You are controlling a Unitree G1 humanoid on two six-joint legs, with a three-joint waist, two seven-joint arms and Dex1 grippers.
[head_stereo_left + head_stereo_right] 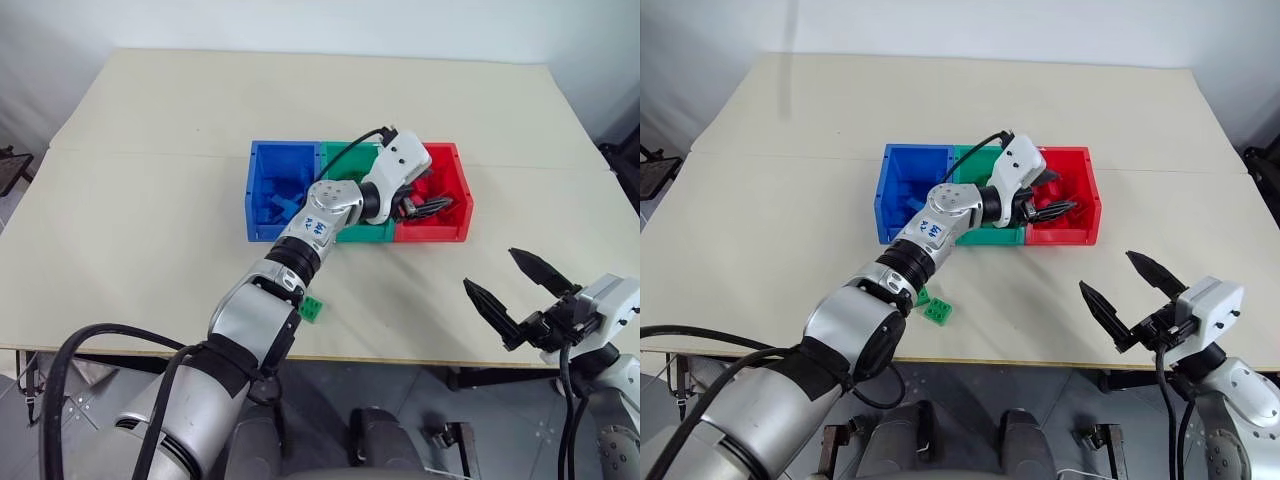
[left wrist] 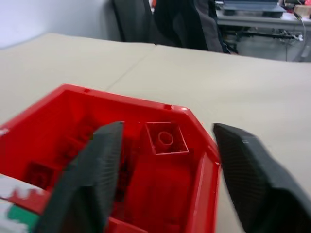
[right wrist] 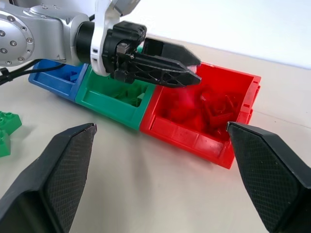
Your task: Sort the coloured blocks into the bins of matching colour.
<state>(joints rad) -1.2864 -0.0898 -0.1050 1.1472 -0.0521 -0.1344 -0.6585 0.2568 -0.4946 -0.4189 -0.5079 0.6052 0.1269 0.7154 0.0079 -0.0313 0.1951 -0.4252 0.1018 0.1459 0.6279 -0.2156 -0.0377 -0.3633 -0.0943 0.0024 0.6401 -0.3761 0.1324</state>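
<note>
The three joined bins sit mid-table: blue bin (image 1: 256, 190), green bin (image 1: 362, 235), red bin (image 1: 463, 195). My left gripper (image 1: 432, 207) reaches level over the red bin (image 2: 206, 165), open, with nothing between its fingers (image 2: 92, 174). Beyond it, inside that bin, a red block (image 2: 165, 138) shows its hollow underside. More red blocks (image 3: 218, 109) lie in the bin. Two green blocks (image 1: 937, 311) rest on the table near its front edge, beside my left arm. My right gripper (image 1: 490, 268) hangs open and empty over the front right of the table.
Blue blocks (image 1: 282, 200) lie in the blue bin, and green blocks (image 3: 129, 94) lie in the green bin (image 3: 112, 104). The table's front edge (image 1: 420, 358) runs close under my right gripper. Dark chairs (image 2: 165, 22) stand past the table's right side.
</note>
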